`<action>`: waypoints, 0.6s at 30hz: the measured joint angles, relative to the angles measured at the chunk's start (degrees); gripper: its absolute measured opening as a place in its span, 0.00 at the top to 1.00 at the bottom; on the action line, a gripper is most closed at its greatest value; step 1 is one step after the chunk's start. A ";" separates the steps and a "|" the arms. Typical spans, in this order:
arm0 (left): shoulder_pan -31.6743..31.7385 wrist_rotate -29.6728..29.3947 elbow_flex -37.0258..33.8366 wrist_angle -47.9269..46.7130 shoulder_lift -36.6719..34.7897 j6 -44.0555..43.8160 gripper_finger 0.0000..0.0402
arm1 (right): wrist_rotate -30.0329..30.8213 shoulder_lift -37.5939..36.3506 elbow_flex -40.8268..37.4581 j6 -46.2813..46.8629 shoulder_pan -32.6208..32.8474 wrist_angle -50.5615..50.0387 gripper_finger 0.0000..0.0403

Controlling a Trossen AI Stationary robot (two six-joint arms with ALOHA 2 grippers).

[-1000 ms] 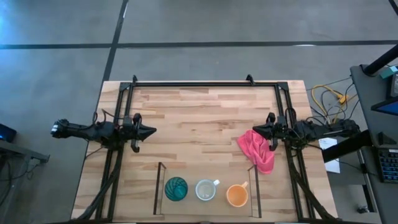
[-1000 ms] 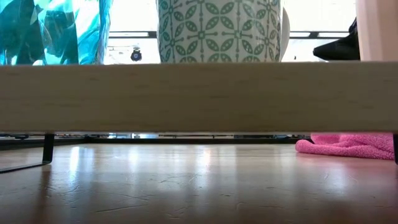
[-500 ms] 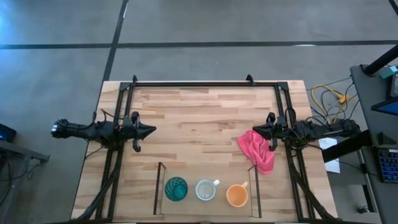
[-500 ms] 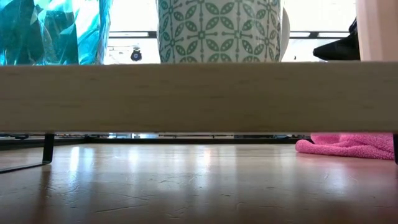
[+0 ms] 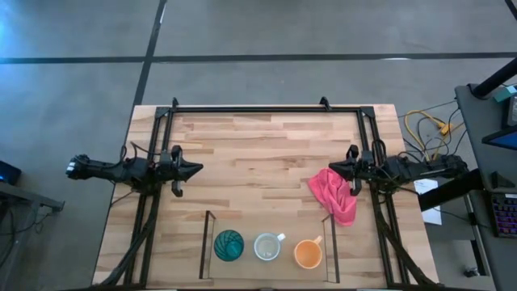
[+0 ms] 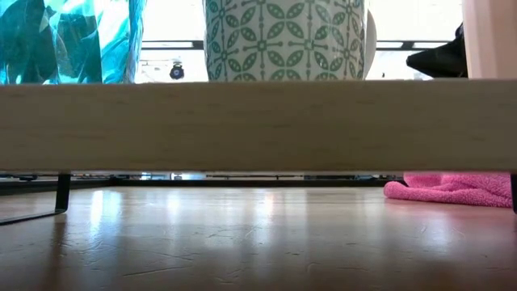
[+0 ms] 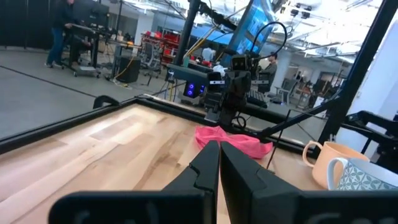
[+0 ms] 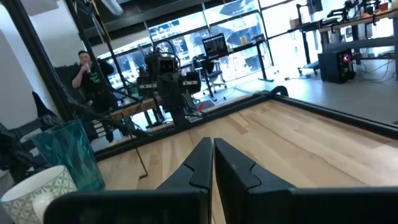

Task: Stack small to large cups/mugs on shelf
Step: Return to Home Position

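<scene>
Three cups stand in a row in the shelf bay at the table's near edge: the teal ribbed tumbler on the left, the white patterned mug in the middle, the orange mug on the right. The low view shows the tumbler and the white mug on the shelf board. My left gripper is shut and empty at the table's left side. My right gripper is shut and empty at the right side, beside the pink cloth.
The pink cloth lies crumpled by the bay's right panel and shows in the low view. Black frame rails run along the far edge and both sides. People show in the room beyond the table.
</scene>
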 joint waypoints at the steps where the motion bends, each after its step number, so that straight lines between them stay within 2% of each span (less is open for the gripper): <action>1: 0.00 -0.01 -0.01 0.02 0.39 -0.09 1.00 | 0.00 0.01 0.00 -0.02 0.00 -0.04 0.98; 6: 0.00 -0.30 -0.03 0.02 0.04 -0.52 1.00 | 0.00 -0.01 0.00 0.27 0.00 -0.53 0.98; 10: 0.00 -0.23 -0.03 0.03 0.16 -5.36 1.00 | 0.02 -0.01 0.00 0.32 0.01 -0.99 0.98; 18: 0.00 -0.23 -0.06 0.15 1.37 -4.95 1.00 | 0.02 -0.01 0.00 0.42 0.00 -0.90 0.98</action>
